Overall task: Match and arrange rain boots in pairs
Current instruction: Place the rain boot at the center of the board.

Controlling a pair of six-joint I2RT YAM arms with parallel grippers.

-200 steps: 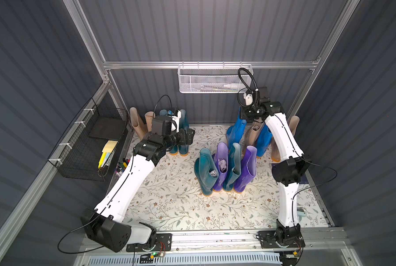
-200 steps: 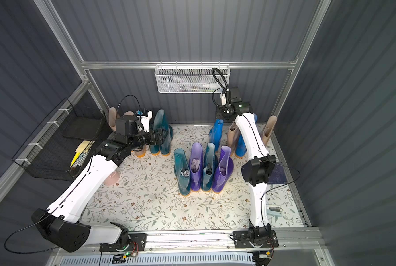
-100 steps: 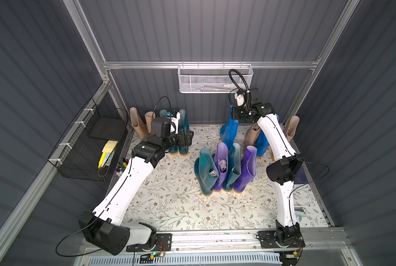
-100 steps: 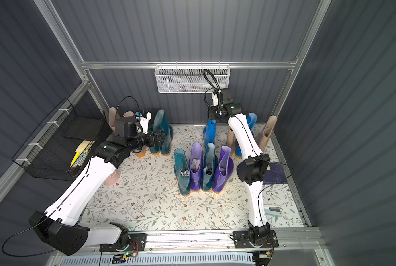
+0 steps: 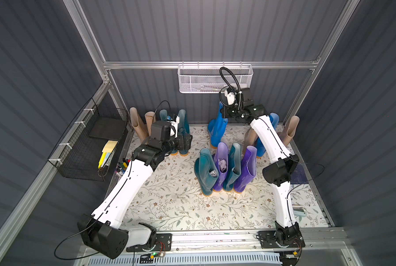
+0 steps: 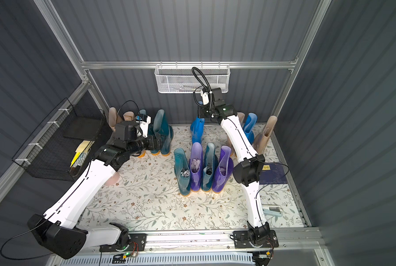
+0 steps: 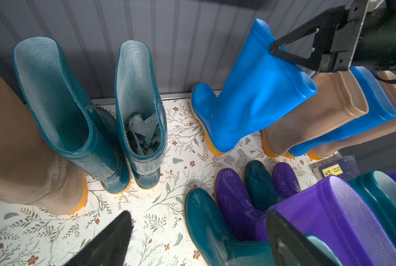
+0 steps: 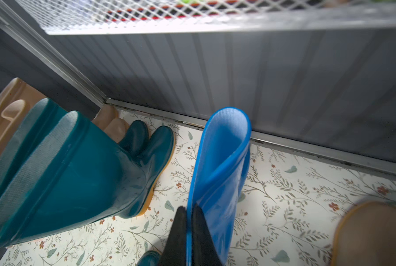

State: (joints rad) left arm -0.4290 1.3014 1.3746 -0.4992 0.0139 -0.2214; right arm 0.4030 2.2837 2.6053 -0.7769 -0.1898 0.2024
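Right hand grips blue boot by rim; left hand gapes, seemingly empty.

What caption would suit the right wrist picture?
Right hand pinches the rim of a bright blue boot beside two teal boots.

Bright overhead light, glossy glare, wrist views warped, blurred edges

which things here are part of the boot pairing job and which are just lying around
Job: blue boot in the right gripper, other blue boot, teal boots, purple boots, beige boots.
Lying about: white mesh basket, black wire basket, markers, dark booklet.
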